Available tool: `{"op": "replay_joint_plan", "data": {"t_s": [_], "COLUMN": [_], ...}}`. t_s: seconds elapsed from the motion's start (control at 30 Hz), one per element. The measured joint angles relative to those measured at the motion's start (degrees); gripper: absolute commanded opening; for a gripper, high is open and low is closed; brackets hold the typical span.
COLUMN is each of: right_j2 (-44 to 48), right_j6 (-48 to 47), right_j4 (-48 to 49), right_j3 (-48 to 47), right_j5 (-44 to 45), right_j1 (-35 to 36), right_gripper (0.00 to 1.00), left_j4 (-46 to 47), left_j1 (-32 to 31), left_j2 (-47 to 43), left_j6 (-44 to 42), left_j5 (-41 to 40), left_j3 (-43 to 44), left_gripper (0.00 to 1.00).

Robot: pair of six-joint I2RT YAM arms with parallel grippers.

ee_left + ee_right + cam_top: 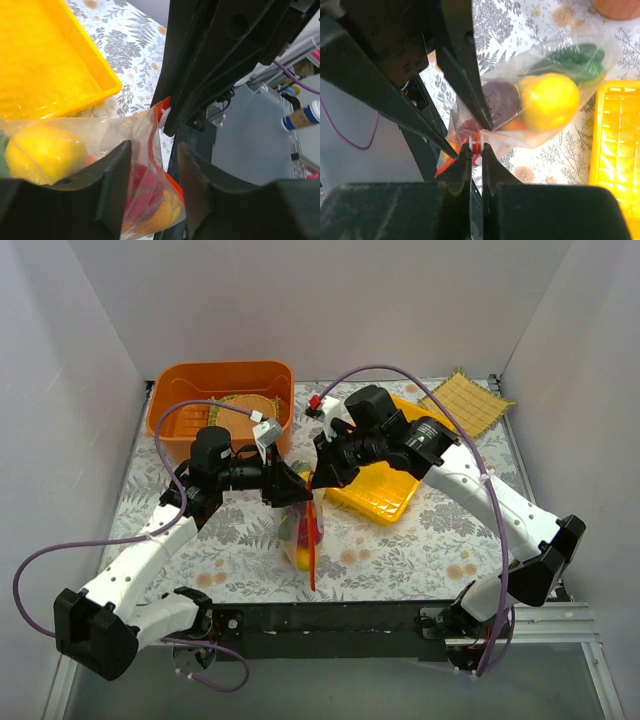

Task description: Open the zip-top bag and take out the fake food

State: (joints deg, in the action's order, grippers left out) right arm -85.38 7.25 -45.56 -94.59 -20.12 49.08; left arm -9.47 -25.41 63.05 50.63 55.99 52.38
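Over the floral table (400, 540), the zip-top bag (296, 530) is held at centre, zip strip (313, 545) running 12 to 6; right jaws pinch its 12 o'clock end, left jaws straddle the film from 9, unclamped.

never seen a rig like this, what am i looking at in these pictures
Two robot arms stand on a flower-patterned table. One picture looks down from above; the other two come from cameras on the wrists, so the dark prongs at the bottom are each arm's own fingers. On the table: an orange bin, a yellow tray, a woven mat. Between the arms is a clear zip-top bag of fake food. The right gripper pinches its zip end; the left gripper straddles its edge, jaws apart.
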Motion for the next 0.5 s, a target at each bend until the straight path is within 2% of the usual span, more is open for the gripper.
{"op": "replay_joint_plan", "data": {"t_s": [0.03, 0.07, 0.17, 0.23, 0.27, 0.3, 0.4, 0.5], "right_j2": [-0.8, -1.8, -5.2, -7.4, -8.2, -8.7, -10.0, -9.8], "right_j6": [0.1, 0.1, -0.1, 0.1, 0.1, 0.1, 1.0, 1.7], "right_j4": [0.0, -0.2, -0.5, -1.2, -1.2, -1.3, -1.1, 0.1], "right_j3": [-1.0, -2.2, -5.9, -8.3, -9.1, -9.7, -12.0, -12.6], "right_j5": [0.0, 0.0, 0.5, 0.6, 0.7, 0.8, 1.4, 3.8], "right_j1": [0.3, 0.6, 1.9, 2.4, 2.6, 2.8, 3.1, 3.3], "right_gripper": [0.01, 0.01, 0.01, 0.02, 0.09, 0.25, 0.52, 0.58], "left_j4": [-0.3, -0.6, -1.6, -2.8, -3.2, -3.9, -4.8, -6.0], "left_j1": [0.0, 0.0, -0.1, -0.2, -0.2, -0.2, -0.8, -2.1], "left_j2": [-1.0, -2.0, -4.7, -6.4, -7.1, -7.8, -10.0, -12.9], "left_j6": [0.4, 0.7, 2.3, 3.3, 3.9, 4.5, 7.2, 11.3], "left_j5": [-1.5, -2.9, -7.6, -11.3, -13.0, -14.6, -19.8, -25.6], "left_j3": [-0.4, -0.8, -2.1, -2.9, -3.0, -3.1, -3.1, -3.1], "left_gripper": [0.3, 0.2, 0.02, 0.0, 0.0, 0.0, 0.0, 0.0]}}
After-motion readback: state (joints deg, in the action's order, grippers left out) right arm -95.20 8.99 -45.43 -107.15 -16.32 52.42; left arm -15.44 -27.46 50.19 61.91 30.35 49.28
